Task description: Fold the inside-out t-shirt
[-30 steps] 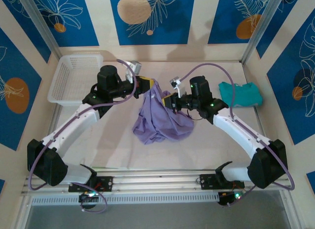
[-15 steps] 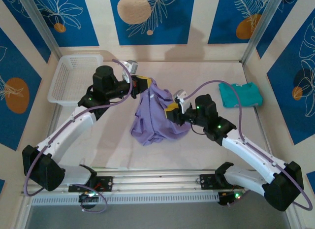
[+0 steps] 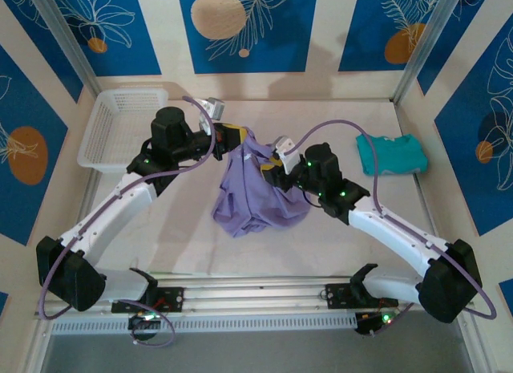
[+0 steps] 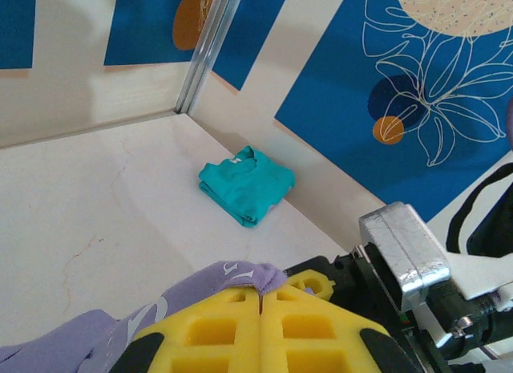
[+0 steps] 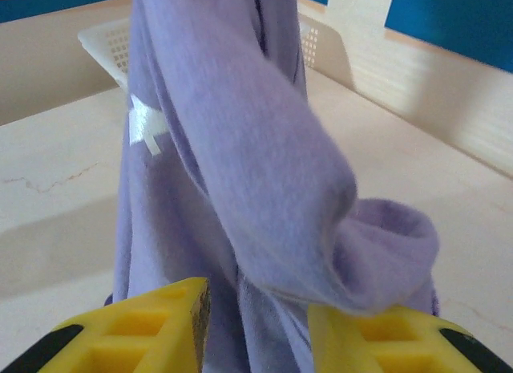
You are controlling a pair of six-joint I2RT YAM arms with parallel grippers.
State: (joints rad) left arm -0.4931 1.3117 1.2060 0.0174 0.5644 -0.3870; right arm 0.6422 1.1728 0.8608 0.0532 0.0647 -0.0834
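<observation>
Table (image 3: 160, 229) | t-shirt (image 3: 252, 192) hangs from clamped left end effector (image 4: 261, 297) | right end effector (image 5: 255, 313) parted (straddling it)

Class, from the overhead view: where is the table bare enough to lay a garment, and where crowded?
Bare: the near table strip between the light purple thin-fabric t-shirt and the arm bases; the far strip between the white plastic basket and the folded teal garment. Crowded: the centre, around the t-shirt.

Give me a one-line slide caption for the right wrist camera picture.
Open right tool at the hanging lavender t-shirt, white tag showing, white basket behind.
</observation>
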